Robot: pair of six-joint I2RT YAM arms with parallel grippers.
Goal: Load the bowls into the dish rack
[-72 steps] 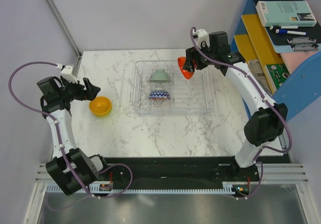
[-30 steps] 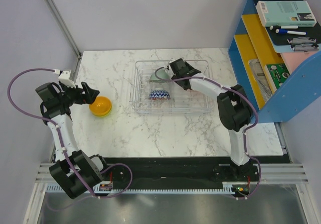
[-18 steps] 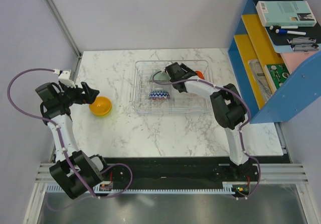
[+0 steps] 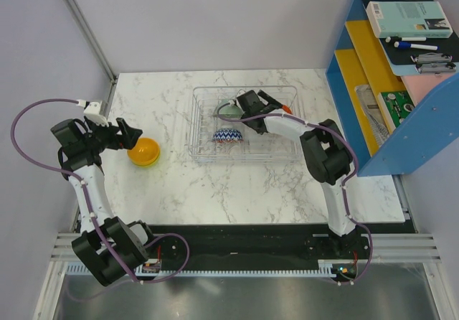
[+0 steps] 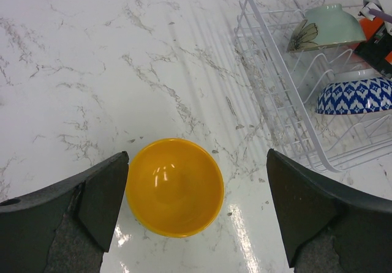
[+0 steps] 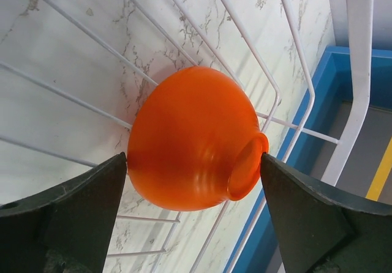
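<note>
Right pincer (image 6: pixel 191 158) sprang wide around red-orange bowl (image 6: pixel 184 132) in dish rack (image 4: pixel 287 151); left pincer (image 5: pixel 197 157) wide, empty.

White-and-black left arm (image 4: pixel 84 184) is raised from its base, bent at the elbow, with the wrist pointed rightward. Black 2-finger left gripper (image 4: pixel 135 135) is held with jaws spread wide. White-and-black right arm (image 4: pixel 288 125) is bent sharply at the elbow, with the forearm reaching leftward. Black 2-finger right gripper (image 4: pixel 270 103) is likewise seen with jaws spread wide.
</note>
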